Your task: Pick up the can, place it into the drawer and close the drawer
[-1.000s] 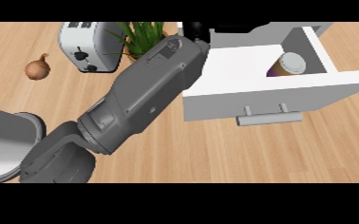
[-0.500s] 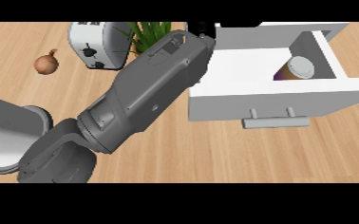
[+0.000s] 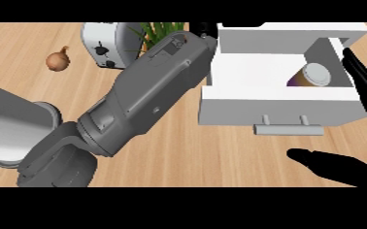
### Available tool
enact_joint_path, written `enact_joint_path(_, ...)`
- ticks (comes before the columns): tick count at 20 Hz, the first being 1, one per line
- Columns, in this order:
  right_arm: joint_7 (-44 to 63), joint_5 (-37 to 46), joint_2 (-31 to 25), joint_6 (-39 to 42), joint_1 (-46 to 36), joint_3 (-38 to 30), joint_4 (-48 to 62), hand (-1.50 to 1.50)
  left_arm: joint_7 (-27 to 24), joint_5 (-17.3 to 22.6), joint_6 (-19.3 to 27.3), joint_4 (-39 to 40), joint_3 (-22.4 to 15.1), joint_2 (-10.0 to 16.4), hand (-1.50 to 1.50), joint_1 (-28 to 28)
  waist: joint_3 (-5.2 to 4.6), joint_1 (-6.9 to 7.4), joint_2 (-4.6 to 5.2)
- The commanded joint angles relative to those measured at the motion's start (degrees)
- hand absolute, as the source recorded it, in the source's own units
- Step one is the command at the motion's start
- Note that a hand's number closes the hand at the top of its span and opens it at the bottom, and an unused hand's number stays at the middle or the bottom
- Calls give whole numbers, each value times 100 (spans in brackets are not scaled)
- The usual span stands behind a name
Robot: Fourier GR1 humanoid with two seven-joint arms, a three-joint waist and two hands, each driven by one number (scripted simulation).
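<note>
Pale wooden surface (image 3: pixel 179 160), seen from steeply above. Far left, part of a grey metal vessel (image 3: pixel 18 126), cut off by the edge. Next, a small brown onion (image 3: pixel 58 60), a white toaster (image 3: pixel 106 46) and a green leafy plant (image 3: pixel 161 30). Across the middle, a thick grey forearm (image 3: pixel 143 102) leading up to the black left hand (image 3: pixel 204 29), mostly hidden at the drawer's back corner; wide or closed, not possible to tell. Right of it, a white box-shaped drawer (image 3: pixel 237 109), standing open, with a grey bar handle (image 3: pixel 289 129) on its front. Inside, toward the right end, a small purple-and-gold metal can (image 3: pixel 309 75), standing upright, pale lid showing. Probably light, stiff-walled, smooth and apt to roll; best taken round the middle of its side. Far right, the black right hand (image 3: pixel 333 167), spread and holding nothing, fingers (image 3: pixel 356 70) just beside the drawer's right wall.
</note>
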Motion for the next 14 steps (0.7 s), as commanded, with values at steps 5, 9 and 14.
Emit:
enact_joint_path(5, -46, 1470, -193, -487, -1251, 814, 1546, -150, 277, -280, -36, -302, 3, 312, -150, 316, -3, 71, -44)
enact_joint_path(9, -336, 2108, -114, -1083, -1845, 1041, 2876, -150, 451, -387, -22, -551, -12, 437, -150, 402, -1, 121, -35)
enact_joint_path(14, -577, 2895, -346, -1483, -2268, 1279, 4105, -150, 590, -550, 40, -741, -18, 813, -150, 498, 0, 139, -20)
